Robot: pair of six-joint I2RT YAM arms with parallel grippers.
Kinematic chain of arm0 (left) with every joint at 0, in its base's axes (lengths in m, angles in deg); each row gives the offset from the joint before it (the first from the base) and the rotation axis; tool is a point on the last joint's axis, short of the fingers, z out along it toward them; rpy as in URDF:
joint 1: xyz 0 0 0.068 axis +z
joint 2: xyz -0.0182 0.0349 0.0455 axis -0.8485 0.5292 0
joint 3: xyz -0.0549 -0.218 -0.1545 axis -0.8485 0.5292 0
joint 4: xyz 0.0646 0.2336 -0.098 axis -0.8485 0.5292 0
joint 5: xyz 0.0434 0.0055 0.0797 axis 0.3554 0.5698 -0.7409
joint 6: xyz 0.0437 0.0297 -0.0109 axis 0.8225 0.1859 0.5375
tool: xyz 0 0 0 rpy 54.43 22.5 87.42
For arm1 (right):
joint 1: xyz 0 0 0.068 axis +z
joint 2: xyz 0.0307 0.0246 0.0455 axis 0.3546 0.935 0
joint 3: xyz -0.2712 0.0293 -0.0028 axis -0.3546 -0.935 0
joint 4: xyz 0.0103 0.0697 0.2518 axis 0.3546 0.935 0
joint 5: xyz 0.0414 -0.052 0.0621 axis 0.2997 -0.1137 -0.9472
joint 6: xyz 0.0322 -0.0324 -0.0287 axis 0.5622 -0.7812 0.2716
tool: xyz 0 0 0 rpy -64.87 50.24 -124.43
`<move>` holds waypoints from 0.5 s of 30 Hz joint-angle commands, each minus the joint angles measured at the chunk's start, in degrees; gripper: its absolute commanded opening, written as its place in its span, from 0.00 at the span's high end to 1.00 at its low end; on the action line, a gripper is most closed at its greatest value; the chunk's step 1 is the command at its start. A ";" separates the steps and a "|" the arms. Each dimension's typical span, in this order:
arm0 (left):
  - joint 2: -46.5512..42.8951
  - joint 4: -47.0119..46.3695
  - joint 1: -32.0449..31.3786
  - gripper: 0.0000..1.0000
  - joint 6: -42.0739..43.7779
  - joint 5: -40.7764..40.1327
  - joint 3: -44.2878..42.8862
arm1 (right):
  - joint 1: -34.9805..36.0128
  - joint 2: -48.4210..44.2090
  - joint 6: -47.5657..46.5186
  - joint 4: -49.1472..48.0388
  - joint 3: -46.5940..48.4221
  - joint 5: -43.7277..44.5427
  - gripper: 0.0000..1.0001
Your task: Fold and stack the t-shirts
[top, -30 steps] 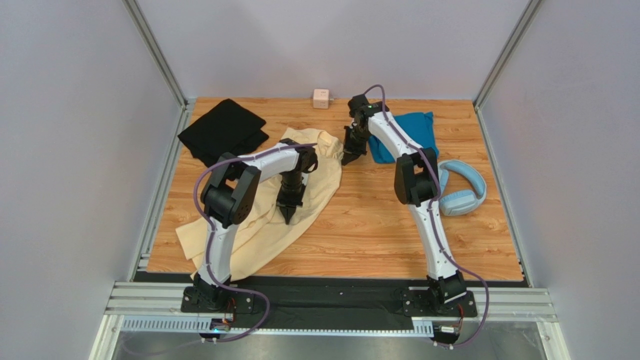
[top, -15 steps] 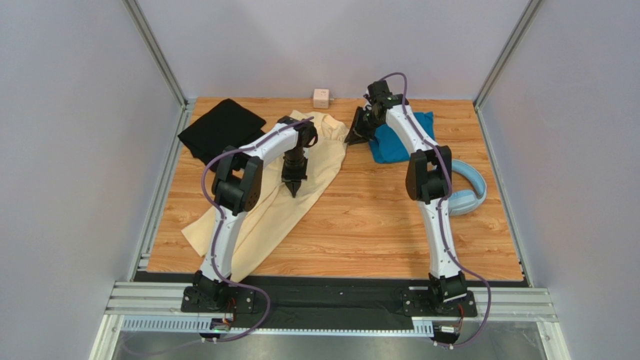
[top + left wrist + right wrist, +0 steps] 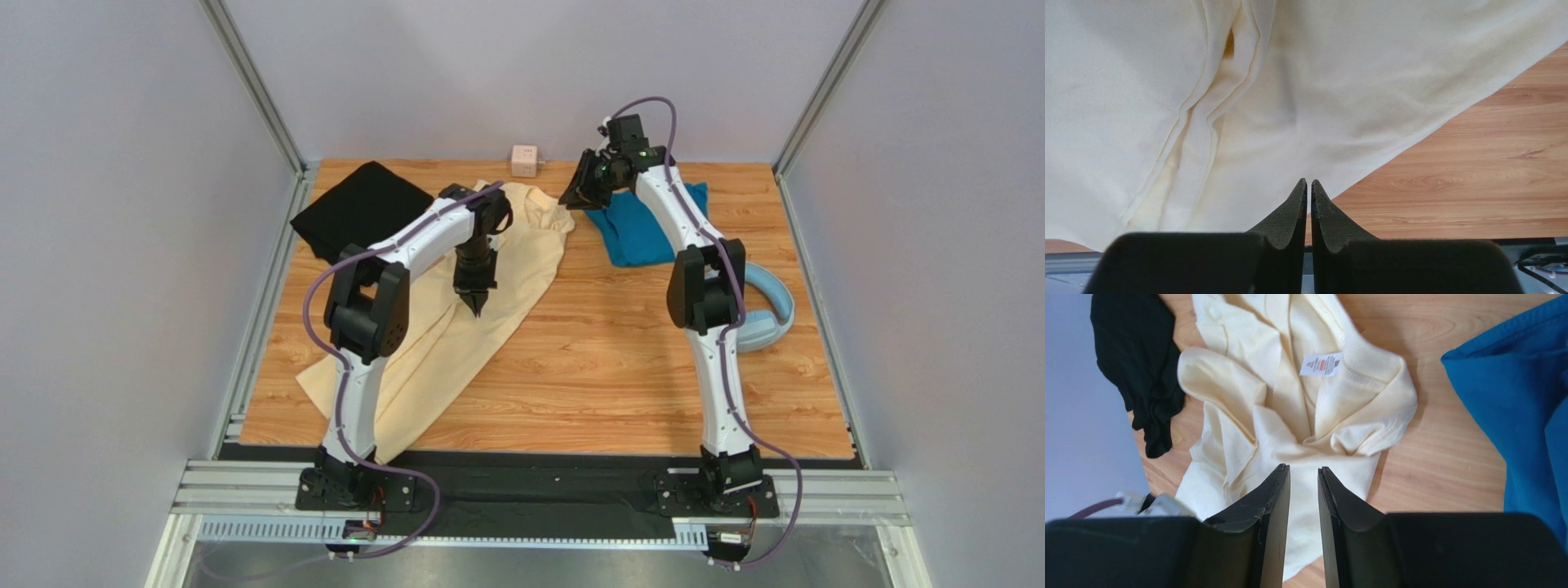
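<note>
Cream shirt point(image 3: 491, 294) sprawls crumpled mid-table, black shirt point(image 3: 358, 211) back left, teal shirt point(image 3: 644, 227) back right. Left gripper point(image 3: 1309, 187) hovers over cream cloth, jaws barely parted, empty; right gripper point(image 3: 1303, 478) slightly open, empty, above the collar. Best pinch two corners and pull flat before folding. No containers here

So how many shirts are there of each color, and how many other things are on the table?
Cream-yellow shirt: 1
Blue shirt: 1
Black shirt: 1
Light-blue headphones: 1
Small pink cube: 1
Total: 5 things, 3 of them shirts.
</note>
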 commanded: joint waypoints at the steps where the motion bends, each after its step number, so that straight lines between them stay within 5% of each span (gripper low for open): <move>1: -1.97 -0.40 -0.14 0.89 0.46 0.88 -1.13 | -0.51 4.58 3.51 -7.17 1.18 -1.02 0.72; 11: 1.99 1.00 -1.10 0.89 0.02 2.72 -2.37 | -0.68 9.42 5.01 -2.10 -0.14 -2.07 0.74; 15: 3.83 1.00 -1.63 0.96 -0.07 3.78 -2.20 | -0.77 9.42 4.57 -0.51 -1.98 0.21 0.91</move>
